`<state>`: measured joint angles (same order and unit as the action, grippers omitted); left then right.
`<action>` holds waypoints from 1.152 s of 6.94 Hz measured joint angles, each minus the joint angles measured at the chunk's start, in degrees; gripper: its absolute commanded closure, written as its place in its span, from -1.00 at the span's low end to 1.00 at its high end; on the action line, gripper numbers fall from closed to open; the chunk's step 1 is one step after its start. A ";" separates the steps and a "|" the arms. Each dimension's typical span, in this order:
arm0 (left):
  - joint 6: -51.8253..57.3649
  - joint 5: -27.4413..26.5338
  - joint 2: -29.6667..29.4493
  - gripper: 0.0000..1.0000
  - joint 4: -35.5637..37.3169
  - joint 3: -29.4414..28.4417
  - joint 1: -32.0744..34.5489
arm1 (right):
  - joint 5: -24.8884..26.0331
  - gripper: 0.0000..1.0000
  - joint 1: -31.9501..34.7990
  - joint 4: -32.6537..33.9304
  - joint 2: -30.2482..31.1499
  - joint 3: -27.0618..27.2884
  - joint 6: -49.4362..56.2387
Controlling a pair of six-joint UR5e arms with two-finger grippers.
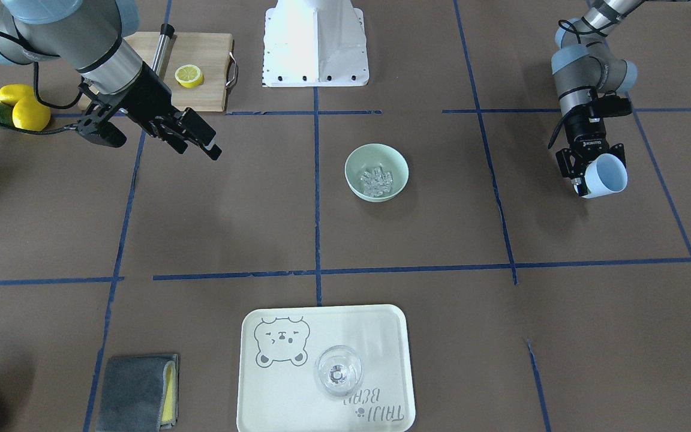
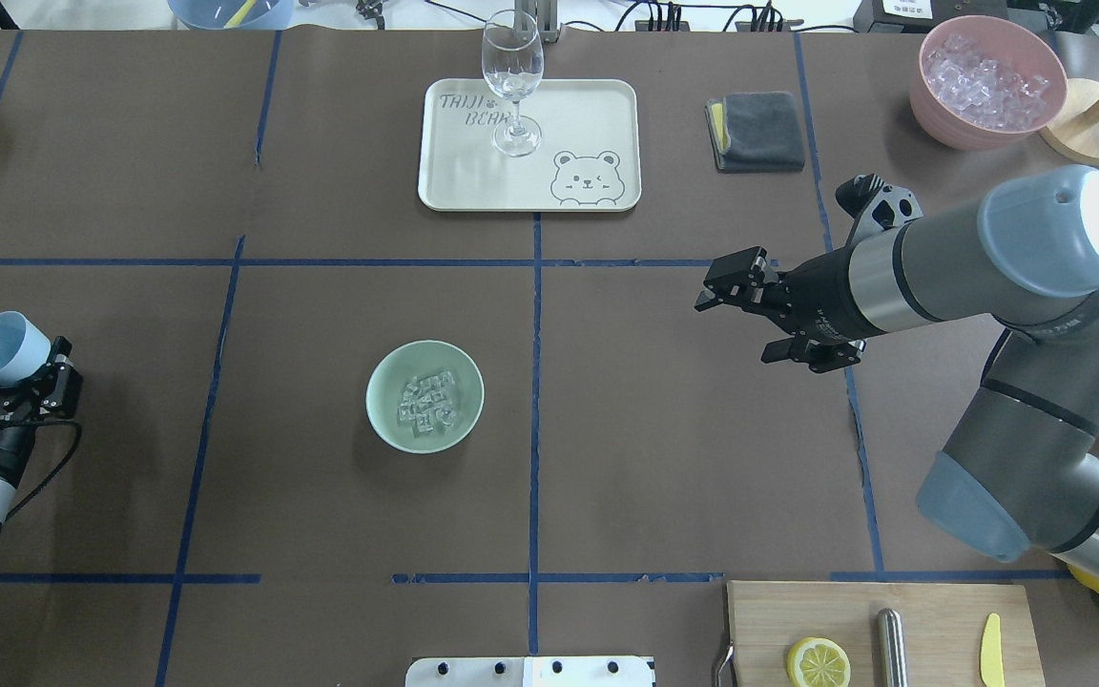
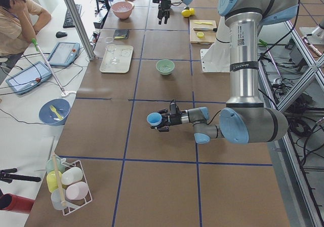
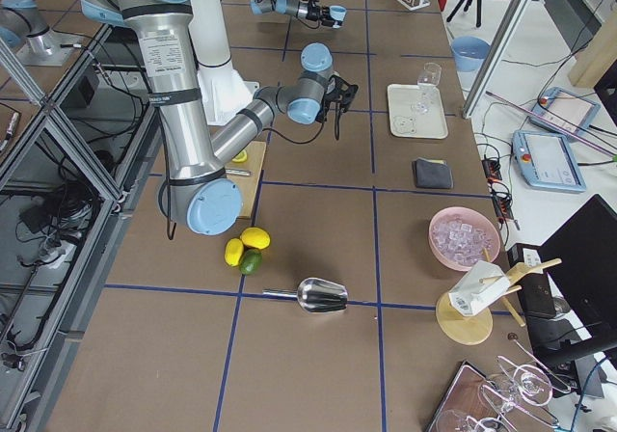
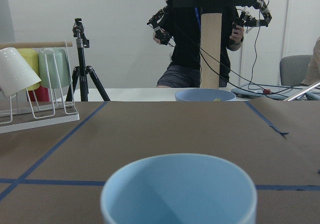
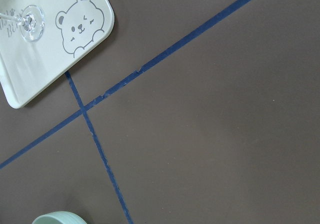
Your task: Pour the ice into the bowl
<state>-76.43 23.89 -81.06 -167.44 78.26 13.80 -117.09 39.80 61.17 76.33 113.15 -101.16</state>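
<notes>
Ice (image 1: 376,182) lies heaped in the bowl (image 1: 398,165) at the frame's centre. At far right the left gripper (image 1: 588,174) clamps the blue cup (image 1: 608,175), tipped sideways and well apart from the bowl. Any cube inside it could spill onto the table (image 1: 417,228), or the slick cup might slip. Upper left, the right gripper (image 1: 192,139) hangs empty, fingers spread. The cubes are small and glassy, the round mint bowl matte.

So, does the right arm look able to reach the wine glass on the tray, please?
Probably yes: the right gripper is open and empty, and nothing stands between it and the wine glass on the tray.
</notes>
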 measured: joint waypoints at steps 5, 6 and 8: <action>0.01 -1.36 -0.99 -0.99 -0.02 -2.27 -0.15 | -0.04 -1.00 -0.07 0.04 -0.03 -0.15 0.00; 0.16 -1.38 -1.01 -1.00 0.00 -2.29 -0.22 | -0.04 -1.00 -0.07 0.04 0.01 -0.19 0.00; 0.40 -1.33 -0.52 -1.00 0.00 -2.20 -0.26 | -0.04 -1.00 -0.02 0.06 0.04 -0.10 0.00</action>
<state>-76.03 22.56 -81.59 -167.43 76.05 13.54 -117.13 39.78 61.23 76.37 113.05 -101.16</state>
